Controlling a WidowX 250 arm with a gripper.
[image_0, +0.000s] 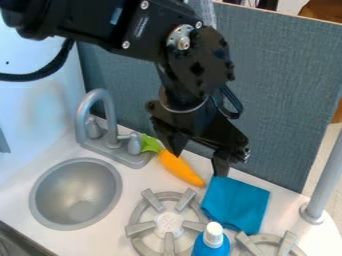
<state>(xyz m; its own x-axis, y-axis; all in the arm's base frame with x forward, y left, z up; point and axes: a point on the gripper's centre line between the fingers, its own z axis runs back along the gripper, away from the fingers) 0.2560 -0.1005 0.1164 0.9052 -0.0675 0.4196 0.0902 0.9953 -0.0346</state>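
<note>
The black gripper (199, 159) hangs over the back of the counter, its two fingers spread apart with nothing seen between them. Its left fingertip overlaps the upper part of an orange toy carrot (182, 170) with a green top, which lies beside the faucet base. The right fingertip is at the upper edge of a folded blue cloth (234, 204); whether they touch, I cannot tell. A blue bottle with a white cap (213, 236) stands at the front edge of the view, just below the cloth.
A round grey sink (75, 194) is at the left, with a grey faucet (100, 120) behind it. One stove burner (168, 225) lies left of the bottle, another (270, 245) to its right. A grey panel (284, 100) rises behind, and a grey post (324, 180) stands at the right.
</note>
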